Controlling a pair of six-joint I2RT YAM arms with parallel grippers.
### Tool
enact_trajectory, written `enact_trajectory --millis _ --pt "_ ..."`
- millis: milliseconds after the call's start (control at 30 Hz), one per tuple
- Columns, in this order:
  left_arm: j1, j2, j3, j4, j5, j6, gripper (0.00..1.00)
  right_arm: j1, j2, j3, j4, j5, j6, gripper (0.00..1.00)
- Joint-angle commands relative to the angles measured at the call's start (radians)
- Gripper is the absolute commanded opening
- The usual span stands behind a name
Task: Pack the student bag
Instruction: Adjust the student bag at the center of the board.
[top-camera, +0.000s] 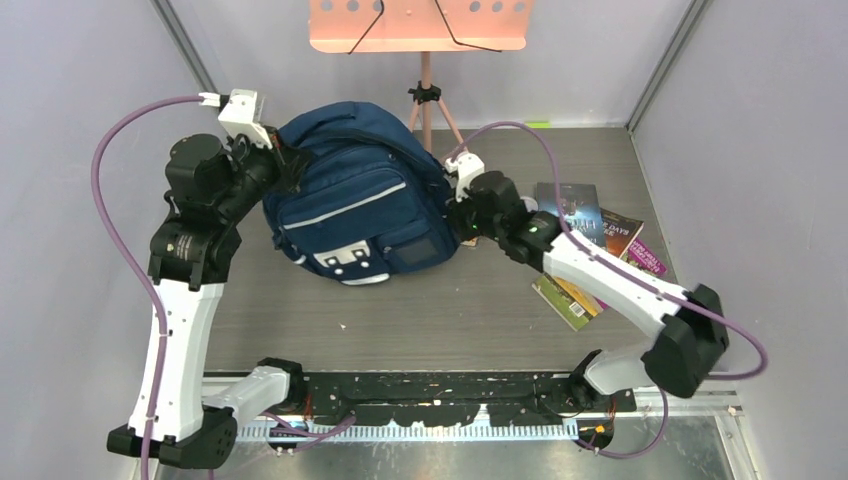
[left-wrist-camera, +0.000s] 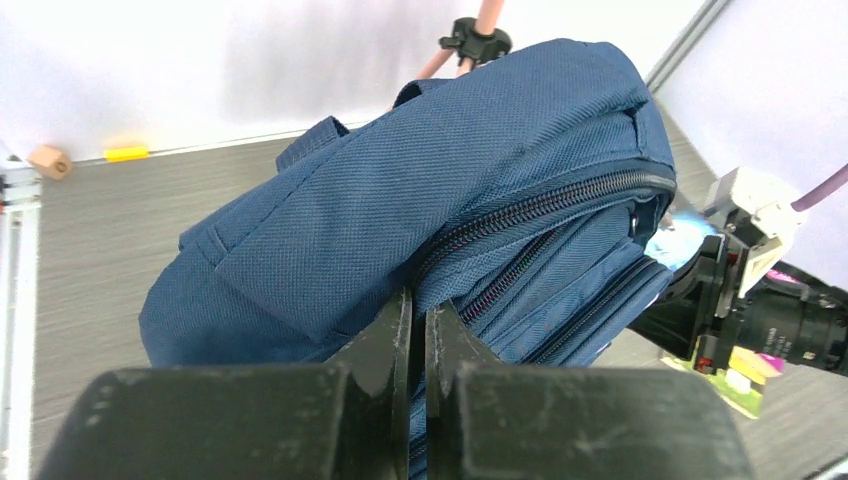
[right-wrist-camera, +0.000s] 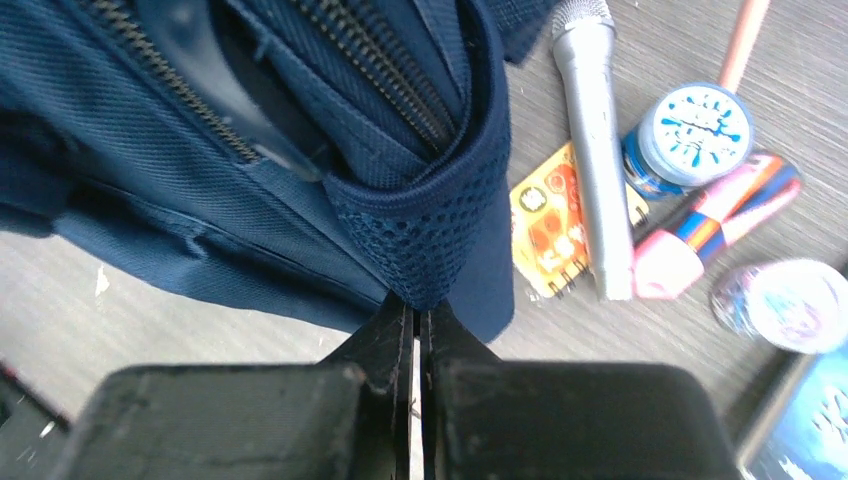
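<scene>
The student bag (top-camera: 350, 190), a navy blue backpack with a white patch on its front pocket, is held up between my grippers, zips shut. My left gripper (top-camera: 285, 160) is shut on the fabric at its left side; in the left wrist view the gripper (left-wrist-camera: 418, 310) pinches blue cloth beside a zip of the bag (left-wrist-camera: 450, 170). My right gripper (top-camera: 462, 215) is shut on the bag's right side; in the right wrist view the gripper (right-wrist-camera: 418, 305) pinches the edge of the mesh side pocket (right-wrist-camera: 420, 230).
Books (top-camera: 585, 225) lie right of the bag under my right arm. By the mesh pocket lie a grey microphone (right-wrist-camera: 595, 150), a yellow notepad (right-wrist-camera: 550, 215), round blue tubs (right-wrist-camera: 690, 125) and a pink striped tube (right-wrist-camera: 715, 225). A stand's legs (top-camera: 428, 95) rise behind the bag.
</scene>
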Motion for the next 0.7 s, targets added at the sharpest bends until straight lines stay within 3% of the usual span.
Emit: enact_trajectory --millis 0,100,300,533,667 --pt "-0.004 -0.018 0.069 0.045 0.157 -0.13 0.0 0.003 -0.135 0.197 -0.243 -0.122 0.038 0.0" --pt "-0.003 -0.007 0.049 0.061 0.187 -0.168 0.0 0.004 -0.136 0.272 -0.429 -0.144 0.068 0.0" --pt "-0.002 0.043 -0.049 0.073 0.108 -0.152 0.0 0.004 -0.081 0.311 -0.57 -0.145 0.077 0.0" --pt "0.057 0.089 -0.256 0.125 -0.041 -0.135 0.0 0.004 0.1 0.355 -0.506 0.089 0.114 0.0" --pt "0.138 0.098 -0.348 0.174 -0.058 -0.163 0.0 0.005 0.221 0.418 -0.436 0.14 0.14 0.0"
